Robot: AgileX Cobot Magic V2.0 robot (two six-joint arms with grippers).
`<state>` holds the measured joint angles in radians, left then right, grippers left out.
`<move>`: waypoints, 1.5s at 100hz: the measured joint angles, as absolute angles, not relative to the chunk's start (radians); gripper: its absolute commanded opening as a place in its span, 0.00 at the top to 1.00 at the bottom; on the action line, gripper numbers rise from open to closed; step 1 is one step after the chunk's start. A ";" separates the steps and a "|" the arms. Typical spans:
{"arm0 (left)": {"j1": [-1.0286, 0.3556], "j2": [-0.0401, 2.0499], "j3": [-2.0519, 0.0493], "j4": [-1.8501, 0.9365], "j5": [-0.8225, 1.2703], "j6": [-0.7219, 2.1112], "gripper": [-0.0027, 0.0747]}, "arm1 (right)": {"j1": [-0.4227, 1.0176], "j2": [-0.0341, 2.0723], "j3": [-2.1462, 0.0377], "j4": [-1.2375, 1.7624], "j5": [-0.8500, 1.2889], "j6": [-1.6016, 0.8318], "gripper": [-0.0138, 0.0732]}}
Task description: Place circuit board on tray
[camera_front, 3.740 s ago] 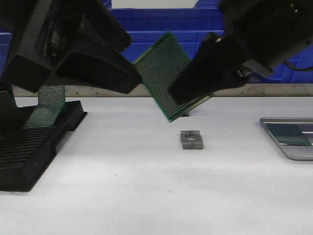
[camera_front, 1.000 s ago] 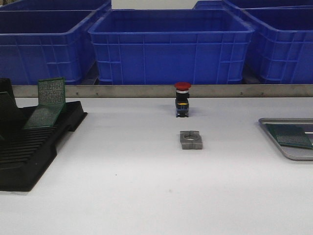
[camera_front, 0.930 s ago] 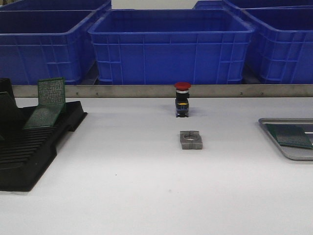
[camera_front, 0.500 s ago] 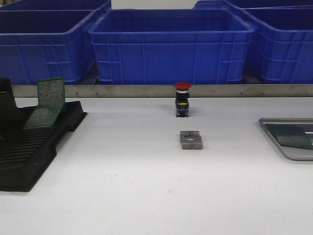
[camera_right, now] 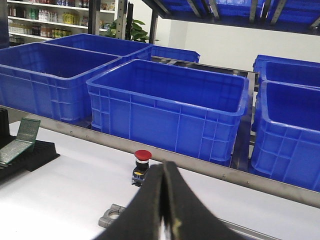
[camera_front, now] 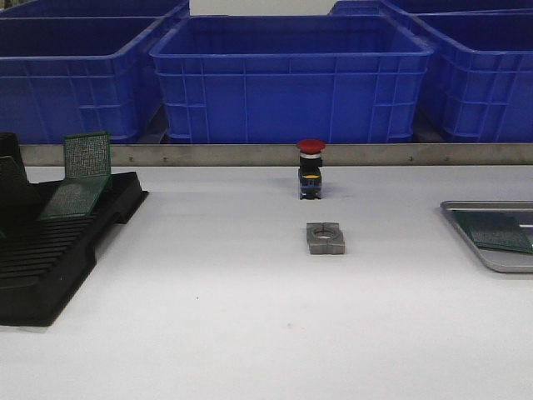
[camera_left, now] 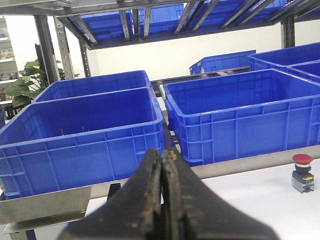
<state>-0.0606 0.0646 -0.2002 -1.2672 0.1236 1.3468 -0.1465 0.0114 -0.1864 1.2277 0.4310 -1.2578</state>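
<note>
Green circuit board (camera_front: 492,231) flat in tray (camera_front: 500,260) (as before), left tool (camera_left: 161,167) together, right tool (camera_right: 163,176) together.

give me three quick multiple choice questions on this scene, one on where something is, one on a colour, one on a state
1. Where does the circuit board at the right lie?
A. on the tray
B. on the bare table
C. in a blue bin

2. What colour is the cap of the push button?
A. green
B. red
C. yellow

3. How are the left gripper fingers?
A. wide open
B. shut on a board
C. shut on nothing

Answers:
1. A: the front view shows the green board inside the tray's rim.
2. B: the cap is red in all views.
3. C: the left wrist view shows the fingers pressed together with nothing between them.
</note>
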 measured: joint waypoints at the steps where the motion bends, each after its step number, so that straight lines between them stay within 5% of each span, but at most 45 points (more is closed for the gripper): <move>1: -0.061 0.065 -0.200 -1.267 0.124 1.347 0.99 | -0.147 0.011 -0.186 1.228 0.431 -1.258 0.91; 37: -0.061 0.065 -0.198 -1.219 0.083 1.299 0.99 | -0.147 0.011 -0.186 1.228 0.431 -1.259 0.91; 63: -0.061 0.065 -0.156 -0.363 0.160 0.277 0.99 | -0.147 0.011 -0.186 1.228 0.431 -1.259 0.91; 75: -0.061 0.065 -0.092 -0.149 0.144 0.070 0.99 | -0.147 0.011 -0.186 1.228 0.431 -1.259 0.91; 98: -0.061 -0.002 0.000 -0.089 0.046 0.011 0.99 | -0.147 0.011 -0.186 1.228 0.431 -1.259 0.91; 150: -0.051 -0.004 0.001 -0.045 0.188 -0.010 0.99 | -0.147 0.010 -0.186 1.228 0.439 -1.259 0.91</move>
<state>-0.0508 -0.0044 0.0009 -0.0447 0.1884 -0.0098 -0.1465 0.0098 -0.1859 1.2277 0.4387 -1.2586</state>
